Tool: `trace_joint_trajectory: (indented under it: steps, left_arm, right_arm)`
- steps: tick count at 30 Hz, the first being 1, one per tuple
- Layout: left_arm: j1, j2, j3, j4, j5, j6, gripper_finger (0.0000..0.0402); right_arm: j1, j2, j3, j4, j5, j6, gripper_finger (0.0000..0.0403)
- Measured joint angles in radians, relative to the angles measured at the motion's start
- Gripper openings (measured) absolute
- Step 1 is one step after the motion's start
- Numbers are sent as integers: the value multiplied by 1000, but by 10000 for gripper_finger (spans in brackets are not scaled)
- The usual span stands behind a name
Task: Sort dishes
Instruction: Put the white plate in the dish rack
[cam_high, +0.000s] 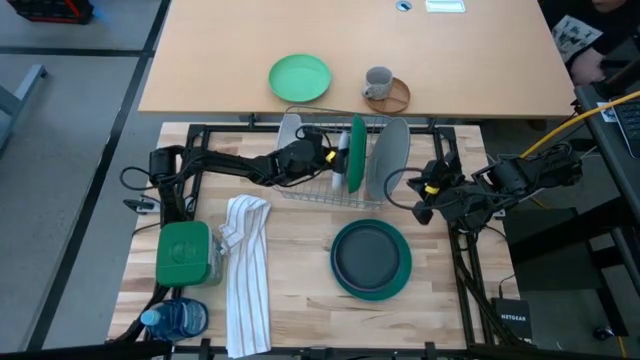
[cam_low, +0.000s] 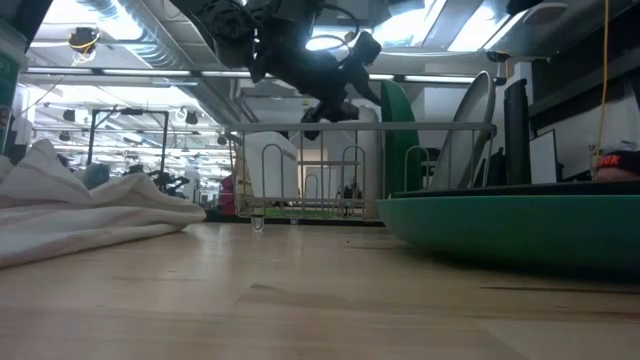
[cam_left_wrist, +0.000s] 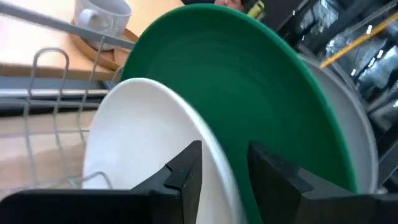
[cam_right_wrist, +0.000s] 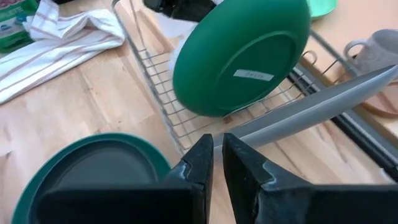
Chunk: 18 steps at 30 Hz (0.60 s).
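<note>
A wire dish rack (cam_high: 330, 170) holds upright plates: a pale one at its left end (cam_high: 290, 130), a white one (cam_left_wrist: 143, 149), a dark green one (cam_high: 356, 155) and a light grey one (cam_high: 390, 155). A charcoal plate (cam_high: 368, 255) lies on a teal-green plate (cam_high: 400, 280) on the table, near of the rack. My left gripper (cam_left_wrist: 225, 171) is open over the rack. Its fingers stand on either side of the white plate's rim; whether they touch it, I cannot tell. My right gripper (cam_right_wrist: 217, 158) is at the rack's right end, nearly shut beside the light grey plate's rim. My right gripper is close to the light grey plate's rim (cam_right_wrist: 245, 134), coming from the table's right side and slanting down. The fingers are not holding the plate. The plate stands on edge in the rack, leaning toward the right.
A striped towel (cam_high: 247, 270), a green container (cam_high: 183, 252) and a blue bottle (cam_high: 175, 320) lie at the table's left. On the far table are a small mint-green plate (cam_high: 299, 77) and a grey mug (cam_high: 378, 83).
</note>
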<state>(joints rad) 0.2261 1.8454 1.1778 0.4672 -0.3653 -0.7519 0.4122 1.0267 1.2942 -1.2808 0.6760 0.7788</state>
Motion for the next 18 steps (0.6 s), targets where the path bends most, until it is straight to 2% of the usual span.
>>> trace_joint_trajectory:
  steps: [8, 18]
  left_arm:
    - [0, -1, 0, -48, 0, 106, 118]
    - [8, -5, 0, -52, 0, 151, 118]
  right_arm:
    - [0, 0, 0, 0, -59, 25, 42]
    - [0, 0, 0, 0, -60, 28, 42]
